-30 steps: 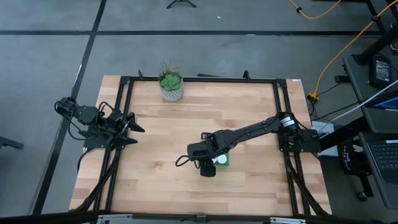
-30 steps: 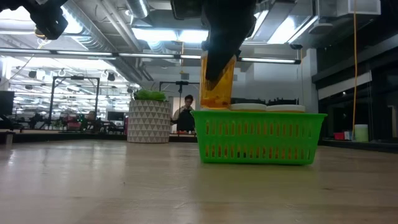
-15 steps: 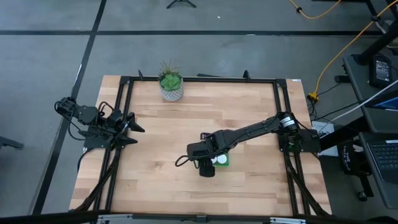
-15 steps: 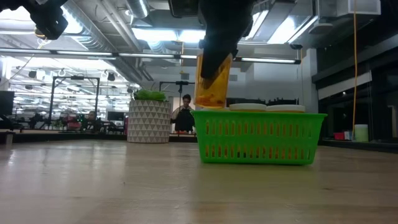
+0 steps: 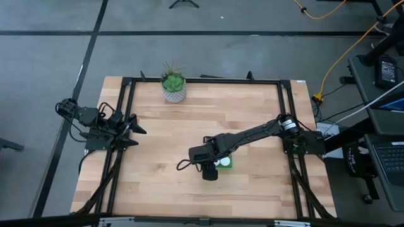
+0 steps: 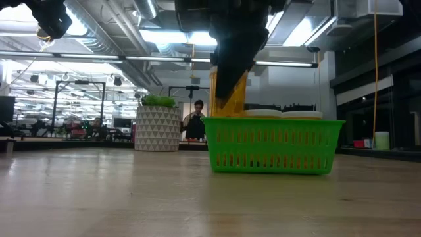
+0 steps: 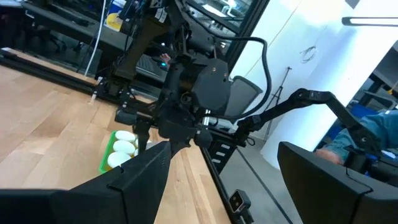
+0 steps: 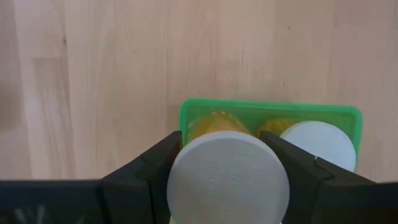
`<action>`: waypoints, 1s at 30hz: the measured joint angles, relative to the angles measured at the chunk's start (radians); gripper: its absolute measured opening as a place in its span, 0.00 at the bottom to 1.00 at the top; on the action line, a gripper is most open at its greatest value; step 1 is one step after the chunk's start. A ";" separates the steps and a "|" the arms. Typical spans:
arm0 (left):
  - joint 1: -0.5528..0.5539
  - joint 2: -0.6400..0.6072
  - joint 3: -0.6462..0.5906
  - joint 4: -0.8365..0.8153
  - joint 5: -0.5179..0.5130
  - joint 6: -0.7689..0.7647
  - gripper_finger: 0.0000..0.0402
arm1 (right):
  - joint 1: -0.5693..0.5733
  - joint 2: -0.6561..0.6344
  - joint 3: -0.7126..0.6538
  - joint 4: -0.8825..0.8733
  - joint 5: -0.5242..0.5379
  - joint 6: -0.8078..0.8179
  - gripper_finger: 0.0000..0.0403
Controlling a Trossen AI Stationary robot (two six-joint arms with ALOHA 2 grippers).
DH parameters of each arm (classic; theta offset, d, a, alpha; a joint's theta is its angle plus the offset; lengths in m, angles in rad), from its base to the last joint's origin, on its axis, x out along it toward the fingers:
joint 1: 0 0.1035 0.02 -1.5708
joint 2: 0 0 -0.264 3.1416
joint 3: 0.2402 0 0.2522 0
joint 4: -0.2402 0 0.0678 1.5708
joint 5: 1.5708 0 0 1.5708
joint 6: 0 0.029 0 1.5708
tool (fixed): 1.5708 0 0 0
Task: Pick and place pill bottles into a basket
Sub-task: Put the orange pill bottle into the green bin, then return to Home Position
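Note:
The green basket (image 6: pixel 275 145) stands on the table right of the middle; it also shows in the high view (image 5: pixel 226 162). White caps of pill bottles (image 6: pixel 283 114) show above its rim, and one cap shows in the right wrist view (image 8: pixel 320 143). My right gripper (image 8: pixel 229 180) is above the basket's one end, shut on an orange pill bottle (image 6: pixel 230 99). My left gripper (image 5: pixel 134 130) is open and empty at the table's left edge. My right gripper pinches the bottle's orange body, below the white cap (image 8: pixel 180 180), between its two fingers (image 8: pixel 149 171), one on either side of the body. The fingers come from above, pointing down. The bottle hangs upright between them, its lower end (image 6: pixel 229 113) behind the basket's rim; whether it stands on the basket's floor cannot be told.
A green plant in a white pot (image 5: pixel 173 85) stands at the table's far edge, left of the middle. Bare wood lies between the basket and the left arm. A person (image 6: pixel 195 122) shows far off in the room behind the table.
My right gripper has moved the bottle a little lower. The bottle's lower end, then at the basket's rim, now reaches behind it.

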 joint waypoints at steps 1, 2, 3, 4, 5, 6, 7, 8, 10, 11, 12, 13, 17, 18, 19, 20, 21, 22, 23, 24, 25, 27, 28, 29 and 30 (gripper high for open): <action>0.000 0.000 0.000 0.000 0.000 0.000 0.72 | 0.000 0.001 0.000 0.000 0.000 0.000 0.51; 0.000 0.000 0.000 -0.001 0.000 0.000 0.72 | 0.000 0.001 0.000 0.003 0.000 0.000 0.51; 0.000 0.000 0.000 -0.002 0.001 0.000 0.72 | 0.000 0.001 0.000 0.004 0.000 0.001 0.51; 0.000 0.000 0.000 -0.001 0.003 0.000 0.72 | 0.000 0.001 0.000 0.004 0.000 0.000 0.51; 0.000 0.000 0.000 -0.001 0.003 0.000 0.72 | 0.000 0.001 0.000 0.003 0.000 0.000 0.51; 0.000 0.000 0.000 -0.003 0.003 0.000 0.72 | 0.000 0.001 0.000 0.001 0.000 0.000 0.51; 0.000 0.000 0.000 -0.004 0.003 0.000 0.72 | 0.000 0.001 0.000 0.002 0.000 0.000 0.51; 0.000 0.000 0.000 -0.003 0.003 0.000 0.72 | 0.000 0.001 0.000 0.002 0.000 -0.002 0.51; 0.000 0.000 0.000 -0.004 0.003 0.000 0.72 | 0.000 0.001 0.000 0.002 0.000 -0.004 0.51; 0.000 0.000 0.000 -0.004 0.003 0.000 0.72 | 0.000 0.001 0.000 0.002 0.000 -0.004 0.51; 0.000 0.000 0.000 -0.004 0.003 0.001 0.72 | 0.000 0.001 0.000 0.002 0.000 -0.007 0.51; 0.000 0.000 0.000 -0.004 0.003 0.003 0.72 | 0.000 0.001 0.000 0.002 0.002 -0.011 0.51; 0.000 0.000 0.000 -0.004 0.020 0.003 0.72 | 0.000 0.001 0.000 0.001 0.036 -0.029 0.56; 0.000 0.000 0.000 -0.004 0.023 0.003 0.72 | 0.000 0.001 0.000 0.001 0.045 -0.029 0.58; 0.000 0.000 0.000 -0.004 0.023 0.003 0.72 | -0.001 0.001 0.000 0.001 0.050 -0.029 0.60; 0.000 0.000 0.000 -0.004 0.024 0.003 0.72 | -0.002 0.001 0.000 0.001 0.051 -0.029 0.61; 0.000 0.000 0.000 -0.004 0.024 0.003 0.72 | -0.002 0.001 0.000 0.001 0.052 -0.029 0.63; 0.000 0.000 0.000 -0.004 0.024 0.003 0.72 | -0.002 0.001 0.000 0.001 0.053 -0.027 0.65; 0.000 0.000 0.000 -0.004 0.024 0.003 0.72 | -0.002 0.001 0.000 0.001 0.053 -0.026 0.66; 0.000 0.000 0.000 -0.004 0.026 0.003 0.72 | -0.002 0.001 0.000 0.001 0.053 -0.026 0.67; 0.000 0.000 0.000 -0.004 0.028 0.003 0.72 | -0.002 0.001 0.000 0.001 0.053 -0.026 0.68; 0.000 0.000 0.000 -0.004 0.029 0.006 0.72 | -0.002 0.001 0.000 0.001 0.053 -0.026 0.69; 0.000 0.000 0.000 -0.004 0.029 0.007 0.72 | -0.002 0.001 0.004 -0.002 0.053 -0.026 0.69; 0.000 0.000 0.000 -0.005 0.029 0.007 0.72 | -0.002 0.001 0.012 -0.005 0.053 -0.026 0.70; 0.000 0.000 0.000 -0.005 0.029 0.007 0.72 | -0.002 0.001 0.026 -0.007 0.053 -0.026 0.70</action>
